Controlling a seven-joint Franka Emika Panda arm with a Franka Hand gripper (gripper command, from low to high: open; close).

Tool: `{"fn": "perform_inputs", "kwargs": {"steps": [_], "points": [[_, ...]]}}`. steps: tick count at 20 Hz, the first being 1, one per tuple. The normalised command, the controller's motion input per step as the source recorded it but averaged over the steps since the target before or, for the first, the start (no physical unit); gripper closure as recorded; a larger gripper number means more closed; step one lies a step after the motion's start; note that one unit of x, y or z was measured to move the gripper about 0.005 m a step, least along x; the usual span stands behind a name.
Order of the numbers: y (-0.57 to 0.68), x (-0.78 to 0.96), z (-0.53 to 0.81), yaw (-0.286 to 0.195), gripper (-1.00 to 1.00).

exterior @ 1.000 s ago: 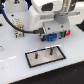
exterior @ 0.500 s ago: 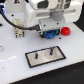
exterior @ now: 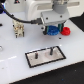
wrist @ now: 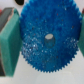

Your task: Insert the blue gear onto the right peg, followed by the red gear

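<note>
The hand (exterior: pixel 54 30) holds the blue gear (wrist: pixel 48 40) above the table, fingers (wrist: pixel 8 42) gripping either side of it. The right peg (exterior: pixel 51 51) stands nearer the camera on the tabletop (exterior: pixel 15 57).

One blue gear (exterior: pixel 52 31) shows in the exterior view, and it fills the wrist view (wrist: pixel 47 40). One red gear (exterior: pixel 65 32) lies just beside it on the exterior view's right. One grey black-edged plate (exterior: pixel 35 61) rests on the white table (exterior: pixel 70 67), nearer than the gears. It carries two upright pegs: the right peg (exterior: pixel 51 51) and its left twin (exterior: pixel 36 55).
</note>
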Motion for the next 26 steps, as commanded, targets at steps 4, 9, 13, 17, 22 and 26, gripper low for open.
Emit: {"fn": "perform_inputs", "kwargs": {"steps": [4, 9, 13, 17, 22, 26], "points": [[-0.08, 0.64, 0.49, 0.0, 1.0], [-0.15, 0.76, 0.38, 0.0, 1.0], [-0.26, 0.78, 0.27, 0.0, 1.0], [-0.29, 0.79, 0.2, 0.0, 1.0], [-0.23, 0.74, 0.16, 0.0, 1.0], [-0.16, 0.6, 0.03, 0.0, 1.0]]}}
